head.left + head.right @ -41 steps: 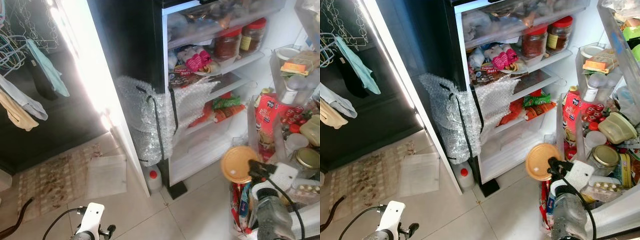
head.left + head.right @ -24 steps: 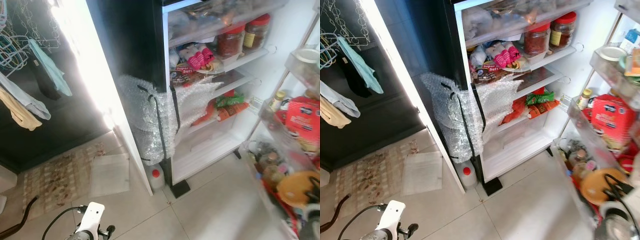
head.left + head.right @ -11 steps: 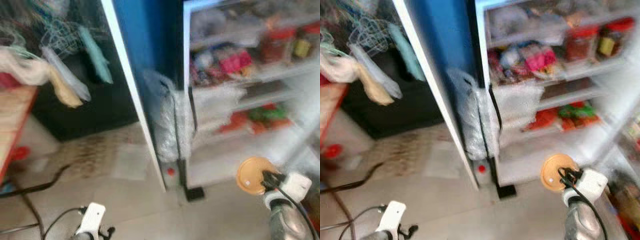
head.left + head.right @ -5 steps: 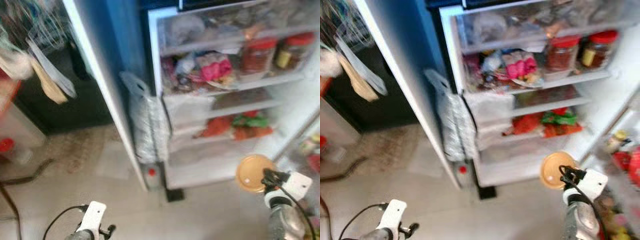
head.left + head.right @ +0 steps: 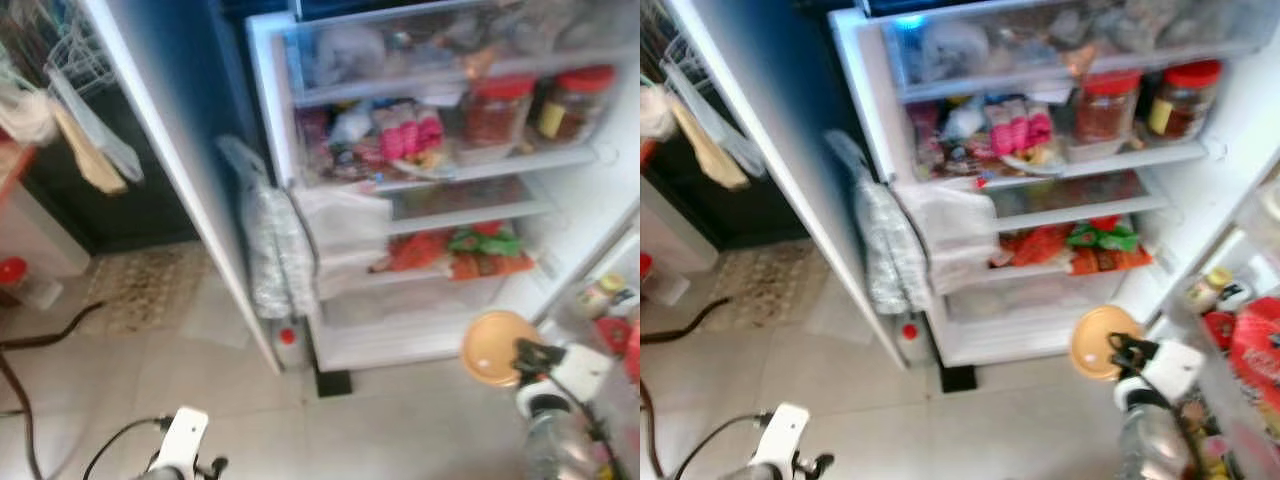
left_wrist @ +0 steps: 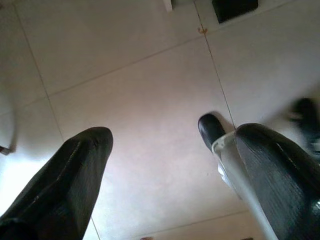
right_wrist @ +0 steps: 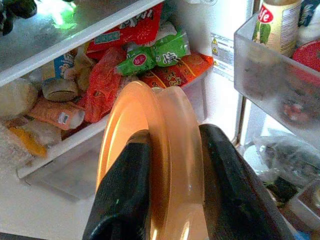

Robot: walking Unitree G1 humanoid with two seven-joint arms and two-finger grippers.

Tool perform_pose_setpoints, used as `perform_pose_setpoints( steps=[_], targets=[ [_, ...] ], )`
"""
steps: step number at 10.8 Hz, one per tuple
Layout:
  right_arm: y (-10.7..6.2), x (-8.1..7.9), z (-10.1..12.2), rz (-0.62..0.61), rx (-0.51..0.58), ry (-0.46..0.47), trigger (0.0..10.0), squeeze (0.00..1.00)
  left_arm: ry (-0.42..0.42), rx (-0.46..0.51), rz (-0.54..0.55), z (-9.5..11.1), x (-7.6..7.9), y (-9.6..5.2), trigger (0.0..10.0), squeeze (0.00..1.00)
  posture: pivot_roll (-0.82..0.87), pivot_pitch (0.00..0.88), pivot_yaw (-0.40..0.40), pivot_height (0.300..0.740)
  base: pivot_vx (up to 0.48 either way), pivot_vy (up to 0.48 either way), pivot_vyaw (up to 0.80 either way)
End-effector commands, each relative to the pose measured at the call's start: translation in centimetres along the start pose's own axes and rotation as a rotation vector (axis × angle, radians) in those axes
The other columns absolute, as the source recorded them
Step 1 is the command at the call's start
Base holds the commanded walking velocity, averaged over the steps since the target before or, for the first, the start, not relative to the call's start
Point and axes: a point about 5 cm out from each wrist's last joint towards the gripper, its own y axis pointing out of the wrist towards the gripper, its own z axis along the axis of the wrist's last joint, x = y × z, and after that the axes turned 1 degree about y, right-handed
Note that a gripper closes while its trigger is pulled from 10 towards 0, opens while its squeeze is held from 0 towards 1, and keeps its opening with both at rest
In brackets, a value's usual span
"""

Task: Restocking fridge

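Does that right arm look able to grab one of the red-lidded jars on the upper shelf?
Probably not yet: the right gripper is already shut on an orange lidded container, low before the fridge, below the red-lidded jars.

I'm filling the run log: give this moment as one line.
right gripper: shut on orange container | before open fridge lower shelves | left gripper: open, idle above floor

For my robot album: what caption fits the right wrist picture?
Right gripper clamps an orange lidded container before a fridge shelf of snack packets.
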Motion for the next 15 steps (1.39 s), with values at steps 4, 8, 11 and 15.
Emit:
perform_pose_setpoints(
  steps=[4, 8, 11, 15],
  targets=[
    [0.0, 0.0, 0.0, 0.001, -0.003, 0.003, 10.0, 0.00, 0.018, -0.026, 0.006, -0.5, -0.3, -0.1, 10.0, 0.00, -0.21, 0.093, 0.105, 0.740, 0.000, -0.260, 0.00],
    [-0.1, -0.3, -0.3, 0.008, -0.010, 0.008, 10.0, 0.00, 0.009, -0.028, 0.004, -0.6, -0.2, -0.2, 10.0, 0.00, -0.21, 0.095, 0.105, 0.740, 0.000, 0.000, 0.00],
    [-0.1, -0.4, -0.4, 0.012, -0.013, 0.014, 10.0, 0.00, -0.003, -0.026, 0.006, -0.6, -0.2, -0.2, 10.0, 0.00, -0.21, 0.094, 0.104, 0.740, 0.000, 0.000, 0.00],
    [-0.1, -1.1, -0.7, 0.048, -0.017, 0.026, 10.0, 0.00, -0.003, -0.025, 0.010, -0.7, -0.3, -0.2, 10.0, 0.00, -0.21, 0.087, 0.107, 0.740, 0.000, 0.000, 0.00]
  ],
)
